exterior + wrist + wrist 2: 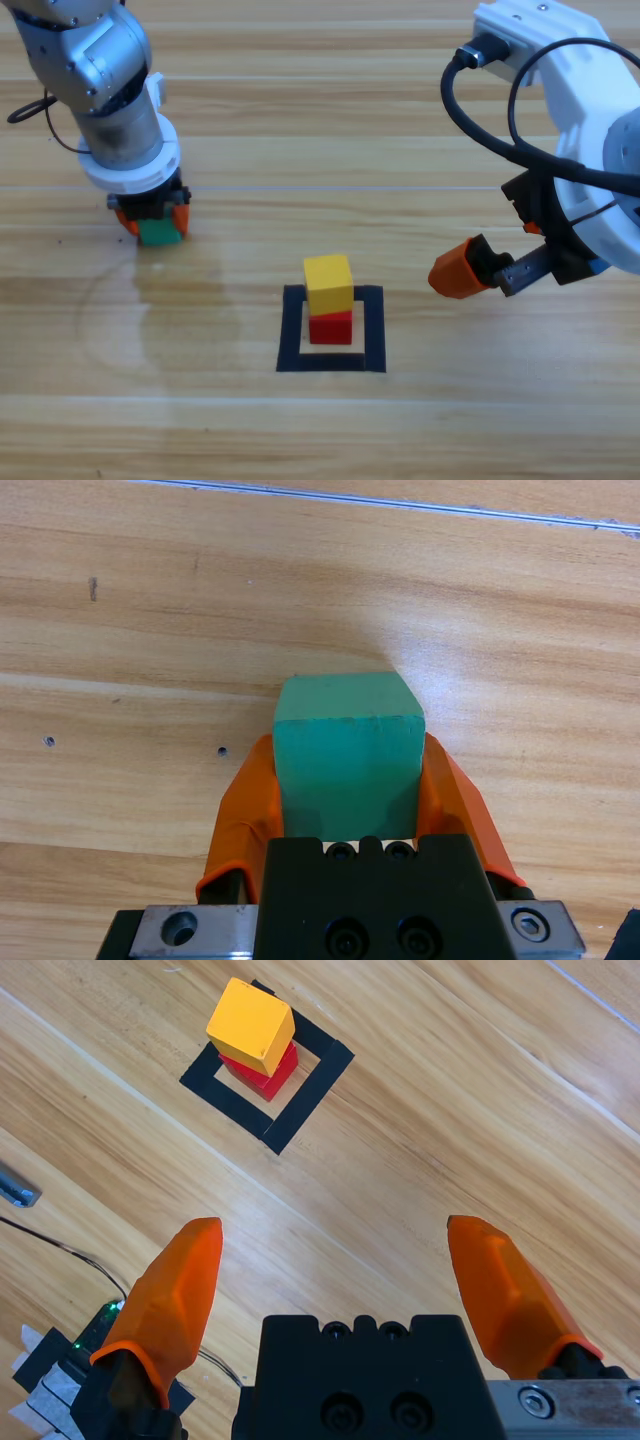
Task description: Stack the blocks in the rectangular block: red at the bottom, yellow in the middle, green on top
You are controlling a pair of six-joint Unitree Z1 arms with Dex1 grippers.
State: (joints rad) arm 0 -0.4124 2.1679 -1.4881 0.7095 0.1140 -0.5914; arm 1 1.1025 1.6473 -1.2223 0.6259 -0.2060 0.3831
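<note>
We see the left gripper (152, 222) down at the wooden table (300, 130), toward its left edge, with its two orange jaws pressed against opposite sides of the green cube (159, 232). In the left wrist view the green cube (348, 752) sits squarely between the jaws, one orange jaw touching each flank, and its far face points out over bare wood. We cannot tell from these views whether the cube rests on the table or is just off it.

Near the middle of the table, toward its front edge, lies the rectangular block (333, 361), a hollow frame of black tape. Inside that frame stands the red cube (331, 328), and the yellow cube (329, 283) sits directly on top of it, turned slightly so its edges do not line up with the red one's. The right wrist view shows the same pair: the yellow cube (251, 1025) covers most of the red cube (270, 1074), and both stand within the tape frame (300, 1100).

The right gripper (335, 1260) hangs to the right of the frame, well apart from the stack, and its jaws are spread wide with nothing between them. In the high view we make out the right gripper (470, 268) pointing left toward the stack, with its arm coming in from the table's right edge.
</note>
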